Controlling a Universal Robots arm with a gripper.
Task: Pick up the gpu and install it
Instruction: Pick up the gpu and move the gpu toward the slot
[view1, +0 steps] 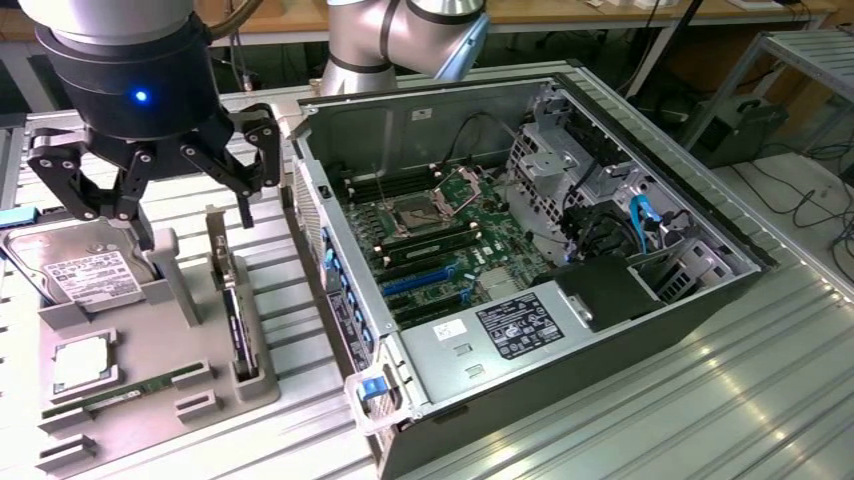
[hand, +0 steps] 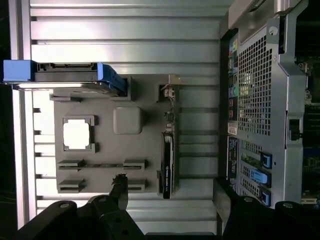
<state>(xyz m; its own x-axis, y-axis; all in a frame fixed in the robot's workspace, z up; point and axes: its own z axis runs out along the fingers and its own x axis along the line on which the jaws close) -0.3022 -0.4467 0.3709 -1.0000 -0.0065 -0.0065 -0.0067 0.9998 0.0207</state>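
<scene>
A robot arm's gripper (view1: 194, 225) is hovering at the exterior view's left, above a grey parts tray (view1: 167, 340). Its black fingers (view1: 254, 155) are standing wide apart and gripping nothing.

At the tray's left edge a silver hard drive (view1: 78, 272) with a white label is sitting in its cradle. Nearer the camera, a square processor chip (view1: 83, 358) and a narrow green memory stick (view1: 127, 388) are lying in their pockets. Further right, the gpu (view1: 240, 325) is standing on edge in a slot along the tray's right side. Its pale metal bracket (view1: 218, 245) is rising at the far end, below the gripper. In the wrist view the gpu (hand: 167, 160) is lining up between the two fingers, with a gap on either side.

The likely trouble is the card's thinness. A grip closing off-centre could be tipping it in the slot or pinching only the bracket. A finger coming down could also be striking the grey post (view1: 167, 270) beside it.

Right of the tray, just beside it, an open computer case (view1: 601, 400) is lying on its side. Its near wall is standing between the tray and the motherboard (view1: 427, 225). Inside, blue expansion slots (view1: 416, 280) are sitting close to a boxy power supply (view1: 514, 330), and loose cables, one of them blue (view1: 641, 225), are crowding the far side.
</scene>
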